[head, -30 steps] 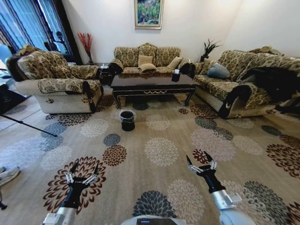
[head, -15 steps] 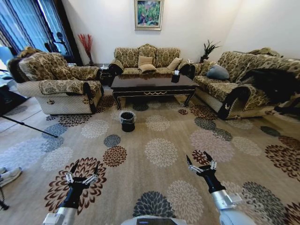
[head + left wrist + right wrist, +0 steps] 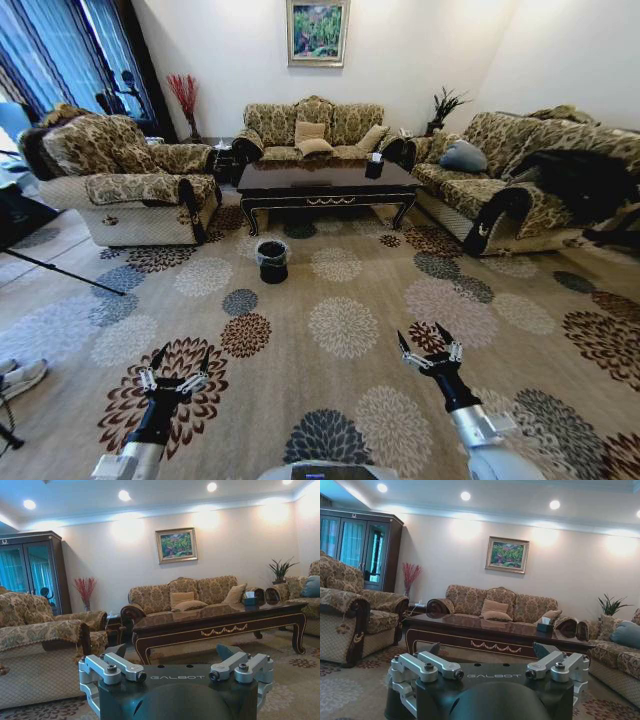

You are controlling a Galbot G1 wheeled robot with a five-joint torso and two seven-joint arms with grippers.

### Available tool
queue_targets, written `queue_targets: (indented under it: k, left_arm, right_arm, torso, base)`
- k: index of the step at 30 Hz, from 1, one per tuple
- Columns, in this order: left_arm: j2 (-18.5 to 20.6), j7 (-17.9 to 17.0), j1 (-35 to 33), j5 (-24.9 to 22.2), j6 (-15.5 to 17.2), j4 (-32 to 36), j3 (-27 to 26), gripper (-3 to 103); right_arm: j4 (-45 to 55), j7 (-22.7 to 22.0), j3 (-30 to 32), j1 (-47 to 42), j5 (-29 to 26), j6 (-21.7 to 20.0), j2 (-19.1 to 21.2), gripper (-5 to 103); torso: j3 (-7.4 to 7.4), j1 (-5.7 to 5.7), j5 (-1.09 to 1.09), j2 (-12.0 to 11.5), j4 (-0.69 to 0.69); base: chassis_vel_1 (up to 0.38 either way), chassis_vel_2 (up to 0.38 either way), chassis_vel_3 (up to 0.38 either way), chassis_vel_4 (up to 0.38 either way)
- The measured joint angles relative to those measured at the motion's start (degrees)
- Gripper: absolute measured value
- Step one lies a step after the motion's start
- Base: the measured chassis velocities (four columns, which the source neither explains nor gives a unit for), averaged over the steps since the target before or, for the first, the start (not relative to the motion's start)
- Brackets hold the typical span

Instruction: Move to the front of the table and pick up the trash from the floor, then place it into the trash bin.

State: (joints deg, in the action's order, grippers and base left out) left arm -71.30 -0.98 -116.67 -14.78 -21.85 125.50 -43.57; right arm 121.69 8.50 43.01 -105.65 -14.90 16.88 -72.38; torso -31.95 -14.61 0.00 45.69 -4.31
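Observation:
The dark glossy table (image 3: 325,180) stands ahead at the far end of the patterned floor (image 3: 340,320), between the sofas. It also shows in the wrist views, table (image 3: 220,620) and table (image 3: 485,630). The black trash bin (image 3: 272,258) with its clear liner stands on the carpet in front of the table's left corner. I cannot make out the trash from here. My left gripper (image 3: 178,365) (image 3: 172,652) and right gripper (image 3: 428,345) (image 3: 487,650) hover high over the near carpet, both open and holding nothing.
An armchair (image 3: 125,180) stands at the left, a sofa (image 3: 312,125) behind the table and a long sofa (image 3: 520,185) at the right. A tripod leg (image 3: 60,270) crosses the floor at far left. Open carpet lies between me and the bin.
The whole picture has shifted a little, so the camera has moved slightly. Both grippers hold the same open pose.

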Motion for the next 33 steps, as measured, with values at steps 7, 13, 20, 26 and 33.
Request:
queue_targets:
  k: [7,13,20,26,33]
  left_arm:
    - [0.0,0.0,0.0,0.0,0.0,0.0,0.0,100]
    - [0.0,0.0,0.0,0.0,0.0,0.0,0.0,100]
    - [0.0,0.0,0.0,0.0,0.0,0.0,0.0,100]
    - [0.0,0.0,0.0,0.0,0.0,0.0,0.0,100]
    - [0.0,0.0,0.0,0.0,0.0,0.0,0.0,100]
  right_arm:
    - [0.0,0.0,0.0,0.0,0.0,0.0,0.0,100]
    - [0.0,0.0,0.0,0.0,0.0,0.0,0.0,100]
    - [0.0,0.0,0.0,0.0,0.0,0.0,0.0,100]
    - [0.0,0.0,0.0,0.0,0.0,0.0,0.0,100]
    - [0.0,0.0,0.0,0.0,0.0,0.0,0.0,100]
  torso:
    - [-1.06,-0.83,0.00,1.9,0.00]
    - [-2.02,-1.49,0.00,3.5,0.00]
    - [-3.10,-2.31,0.00,5.4,0.00]
    - [-3.93,-3.01,0.00,6.9,0.00]
    - [-5.04,-3.88,0.00,8.9,0.00]
  base:
    - [0.000,0.000,0.000,0.000]
    - [0.000,0.000,0.000,0.000]
    - [0.000,0.000,0.000,0.000]
    - [0.000,0.000,0.000,0.000]
    - [0.000,0.000,0.000,0.000]
